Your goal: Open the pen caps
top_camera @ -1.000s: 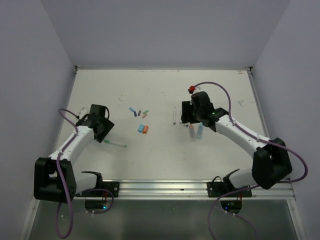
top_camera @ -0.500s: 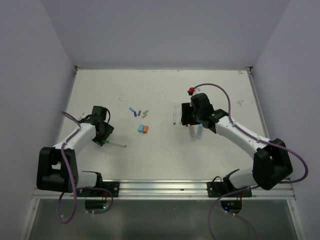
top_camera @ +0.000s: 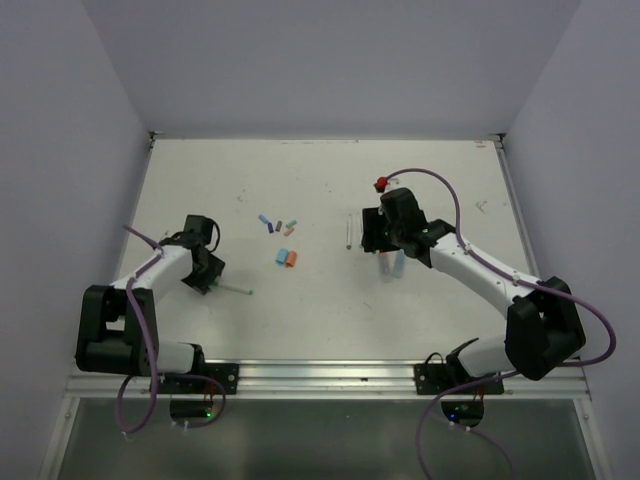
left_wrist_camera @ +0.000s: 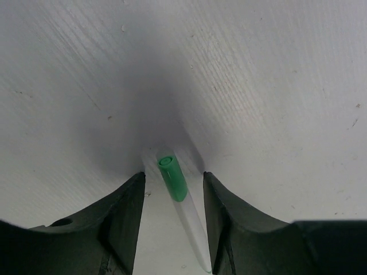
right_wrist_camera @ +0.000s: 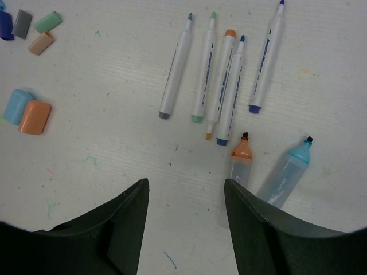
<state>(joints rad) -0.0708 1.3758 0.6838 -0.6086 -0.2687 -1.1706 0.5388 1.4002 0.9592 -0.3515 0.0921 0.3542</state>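
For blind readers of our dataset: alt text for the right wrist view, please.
Five thin uncapped markers lie in a row on the white table, with an orange-tipped marker and a blue-tipped marker below them. Loose caps lie at left; the right gripper's open fingers hold nothing.

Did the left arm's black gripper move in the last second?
Yes: the left gripper moved downward in the top view, closing over the thin green-capped pen, which lay still.

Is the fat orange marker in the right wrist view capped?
No, the fat orange-tipped marker shows its bare dark nib, and the orange plastic cap lies apart at left beside the light blue plastic cap.
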